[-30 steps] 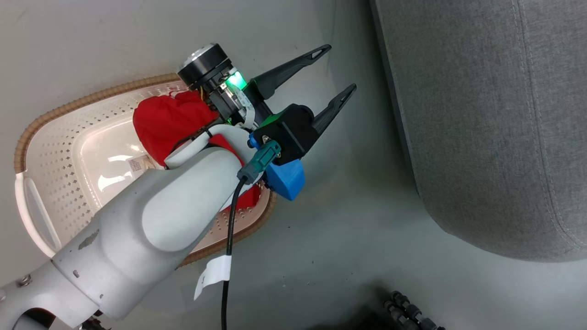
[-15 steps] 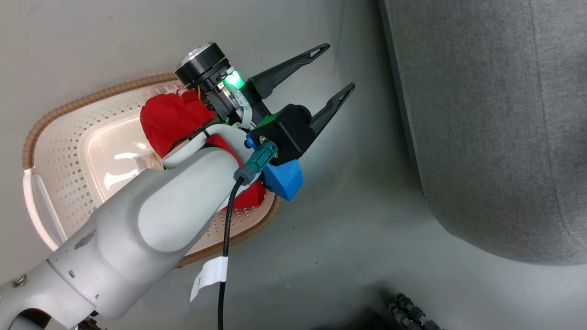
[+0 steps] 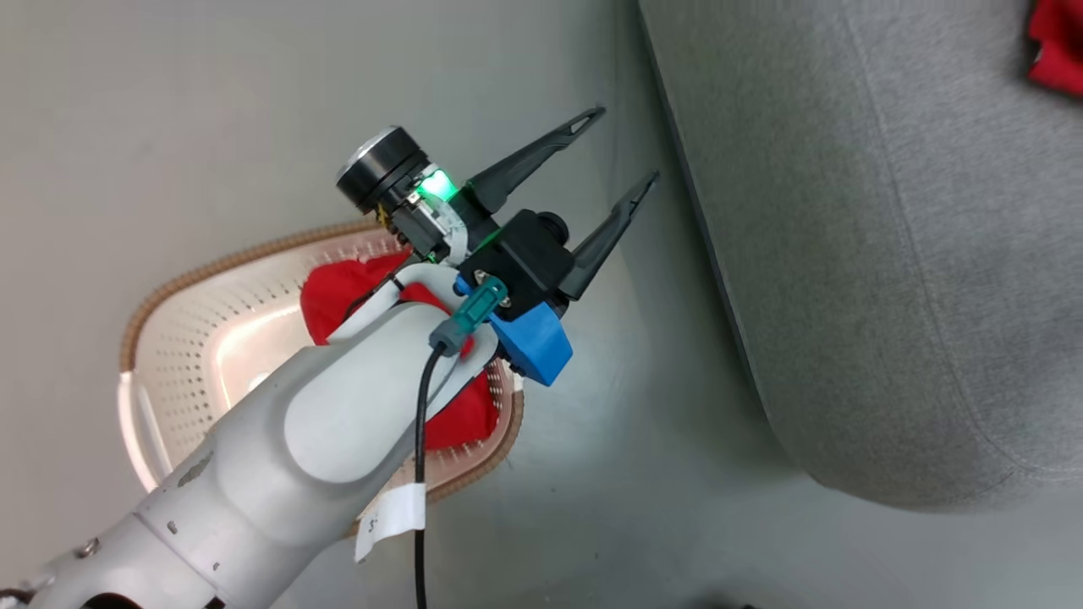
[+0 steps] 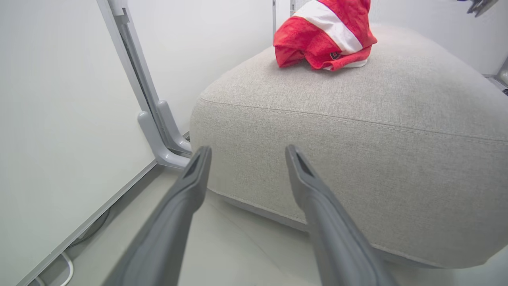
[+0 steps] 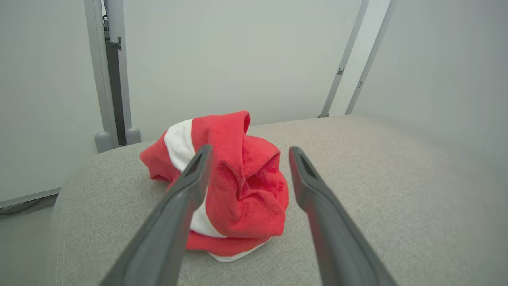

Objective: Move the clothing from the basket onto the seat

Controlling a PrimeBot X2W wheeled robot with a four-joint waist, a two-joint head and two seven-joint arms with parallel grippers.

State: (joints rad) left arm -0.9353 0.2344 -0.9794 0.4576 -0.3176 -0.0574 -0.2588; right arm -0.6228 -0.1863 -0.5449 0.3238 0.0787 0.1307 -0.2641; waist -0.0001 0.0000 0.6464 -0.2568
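In the head view one piece of the red clothing lies in the cream basket, partly hidden under my left forearm. My left gripper stands open and empty over the floor between the basket and the grey seat; the left wrist view has it facing the seat's side. A second red garment with a white stripe lies crumpled on top of the seat. My right gripper is open and held back from it, pointing at it nearly level. That garment also appears in other views.
A grey metal post with a rounded foot stands against the white wall left of the seat. A black cable with a white tag hangs from my left forearm. Bare grey floor lies between basket and seat.
The head camera has shifted, so basket and seat sit differently in the picture. A red garment now shows on the seat at the top right. My left gripper stays open.
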